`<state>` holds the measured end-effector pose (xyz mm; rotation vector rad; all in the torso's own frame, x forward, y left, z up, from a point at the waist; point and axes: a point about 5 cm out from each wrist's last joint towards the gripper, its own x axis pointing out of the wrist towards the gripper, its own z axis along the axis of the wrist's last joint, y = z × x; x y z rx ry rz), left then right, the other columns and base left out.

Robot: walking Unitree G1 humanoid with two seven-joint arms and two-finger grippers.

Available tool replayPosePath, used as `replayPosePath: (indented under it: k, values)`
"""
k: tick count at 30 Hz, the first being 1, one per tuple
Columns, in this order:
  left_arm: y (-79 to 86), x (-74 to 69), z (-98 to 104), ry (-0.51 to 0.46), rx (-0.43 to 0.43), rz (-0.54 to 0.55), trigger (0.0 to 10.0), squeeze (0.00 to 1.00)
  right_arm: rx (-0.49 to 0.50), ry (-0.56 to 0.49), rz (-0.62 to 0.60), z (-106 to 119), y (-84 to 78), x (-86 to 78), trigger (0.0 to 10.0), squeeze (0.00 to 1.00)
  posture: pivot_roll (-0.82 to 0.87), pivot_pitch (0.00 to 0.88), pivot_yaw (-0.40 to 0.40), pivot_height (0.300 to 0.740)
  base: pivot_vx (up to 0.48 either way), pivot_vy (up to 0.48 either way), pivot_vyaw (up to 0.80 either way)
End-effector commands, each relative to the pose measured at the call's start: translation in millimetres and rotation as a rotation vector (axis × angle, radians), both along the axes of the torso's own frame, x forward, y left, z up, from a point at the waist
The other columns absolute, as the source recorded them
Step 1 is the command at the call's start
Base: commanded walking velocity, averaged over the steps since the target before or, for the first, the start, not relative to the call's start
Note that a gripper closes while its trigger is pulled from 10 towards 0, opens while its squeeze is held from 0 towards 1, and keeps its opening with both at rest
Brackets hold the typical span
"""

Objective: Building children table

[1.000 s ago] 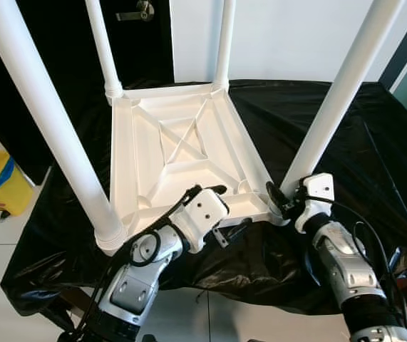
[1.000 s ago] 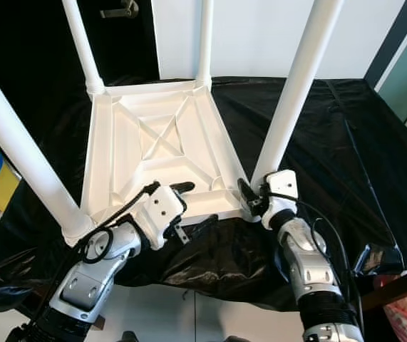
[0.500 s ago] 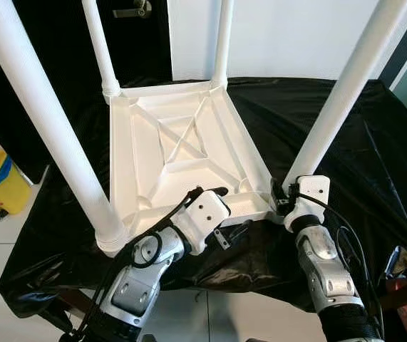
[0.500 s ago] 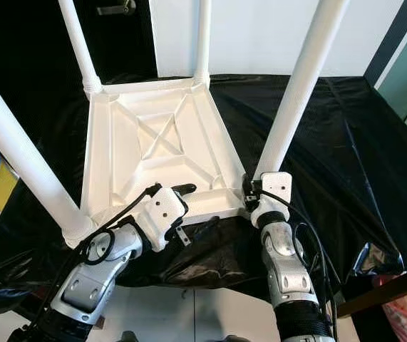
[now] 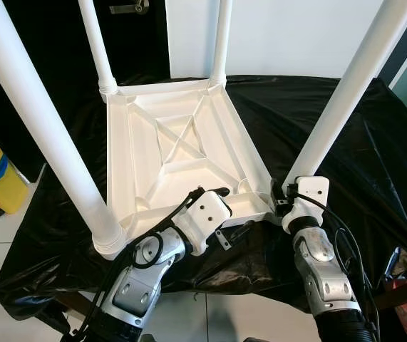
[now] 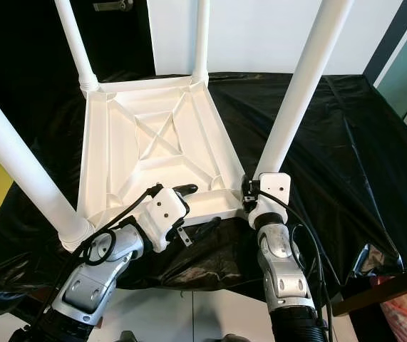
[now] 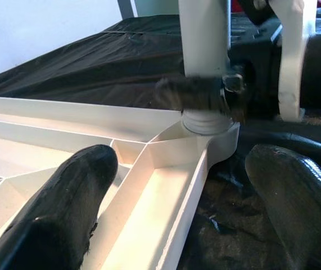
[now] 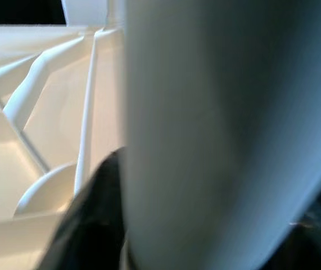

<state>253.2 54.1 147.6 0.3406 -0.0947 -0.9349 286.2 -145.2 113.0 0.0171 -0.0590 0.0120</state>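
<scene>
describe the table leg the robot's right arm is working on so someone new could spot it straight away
An upturned white children's table lies on a black sheet, its four legs pointing up. The leg stands at the near corner on the robot's right. It alone has the right tool clamped round its base, where the others stand free.

No legible text, label, brand, number or sign appears on any surface in these views.

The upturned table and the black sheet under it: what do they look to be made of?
Table top: likely moulded white plastic, smooth and slightly glossy, with cast ribs crossing its underside. Legs: matching smooth white tubes, probably plastic too. Black sheet: thin shiny plastic film, judging by its wrinkles and glare.
</scene>
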Motion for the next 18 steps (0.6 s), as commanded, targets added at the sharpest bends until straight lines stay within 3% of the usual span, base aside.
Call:
replayPosePath:
  k: [1,12,13,18]
  values:
    - [-0.3,-1.0,-2.7,0.001,-0.006,0.022,10.0,0.0,0.002,0.032,0.034,-6.6,3.4,-3.5,10.0,1.0,0.03,0.039,-0.071,0.74,0.0,0.0,0.0]
    - [3.3,-1.4,-4.6,0.001,0.008,0.033,10.0,0.0,-0.021,-0.006,0.1,-3.9,-11.6,-17.2,10.0,0.99,0.04,0.032,-0.075,0.74,0.0,0.0,0.0]
    - [3.5,-1.4,-4.4,0.001,0.009,0.033,10.0,0.0,-0.028,-0.011,0.118,-3.4,-14.8,-18.9,10.0,0.0,0.04,0.031,-0.071,0.74,0.0,0.0,0.0]
    - [3.6,-1.9,-4.0,0.002,0.012,0.023,10.0,0.0,-0.038,-0.016,0.205,-1.4,-24.3,-21.7,10.0,0.0,0.04,0.031,-0.064,0.74,0.0,0.0,0.0]
